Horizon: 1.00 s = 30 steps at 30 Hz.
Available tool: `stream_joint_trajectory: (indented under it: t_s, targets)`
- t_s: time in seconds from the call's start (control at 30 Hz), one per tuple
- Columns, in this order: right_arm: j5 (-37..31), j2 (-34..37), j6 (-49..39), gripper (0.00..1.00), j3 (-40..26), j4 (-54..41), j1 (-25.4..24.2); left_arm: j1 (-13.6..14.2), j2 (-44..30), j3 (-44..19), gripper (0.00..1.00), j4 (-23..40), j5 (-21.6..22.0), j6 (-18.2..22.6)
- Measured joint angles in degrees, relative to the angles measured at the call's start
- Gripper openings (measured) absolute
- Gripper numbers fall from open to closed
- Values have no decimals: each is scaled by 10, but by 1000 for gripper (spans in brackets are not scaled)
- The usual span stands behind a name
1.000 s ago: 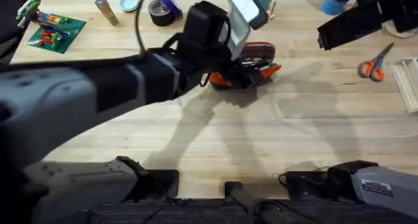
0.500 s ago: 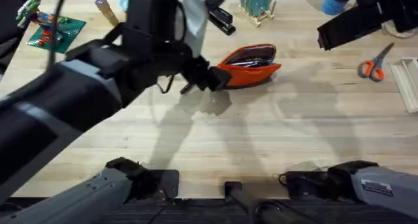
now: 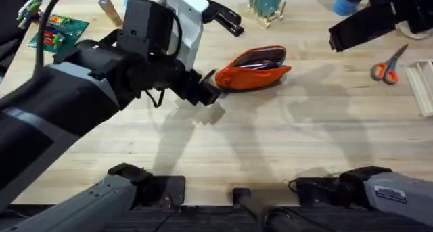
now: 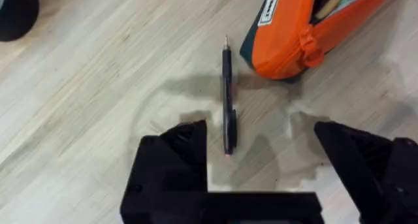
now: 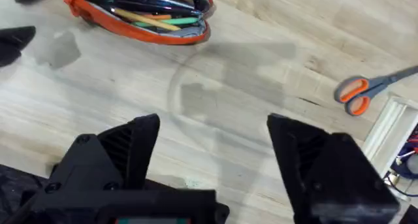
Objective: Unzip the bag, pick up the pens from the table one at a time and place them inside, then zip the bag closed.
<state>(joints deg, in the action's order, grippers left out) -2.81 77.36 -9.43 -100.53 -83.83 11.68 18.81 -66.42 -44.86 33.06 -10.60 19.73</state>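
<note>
Left tool (image 4: 261, 159) released, jaws spread wide, hovering over tabletop (image 3: 284, 144) just beside bag's left end; nothing gripped; black pen (image 4: 227, 100) lies on tabletop between its fingers, tip near bag (image 4: 307, 34), not touching; bag (image 3: 256, 68) unzipped, mouth gaping, pens and pencils (image 5: 153, 18) inside; right tool (image 5: 212, 152) released, empty, above bare tabletop, well apart from bag (image 5: 140, 21); scissors (image 5: 372, 93) off to its side; stapler (image 3: 226, 19) behind bag.

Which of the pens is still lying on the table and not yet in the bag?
The dark pen with a reddish tip: it lies on the table between the open left gripper fingers, beside the orange bag. The other pens are inside.
</note>
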Motion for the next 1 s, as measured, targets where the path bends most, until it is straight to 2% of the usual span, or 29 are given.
stream_joint_trajectory:
  t_s: [0.3,0.63,1.0]
  targets:
    - [0,0,0,996,0,0,0,0,-8,0,994,15,29,1]
    - [0,0,0,996,0,0,0,0,-92,0,993,12,34,3]
    - [0,0,0,996,0,0,0,0,-152,0,993,-25,34,5]
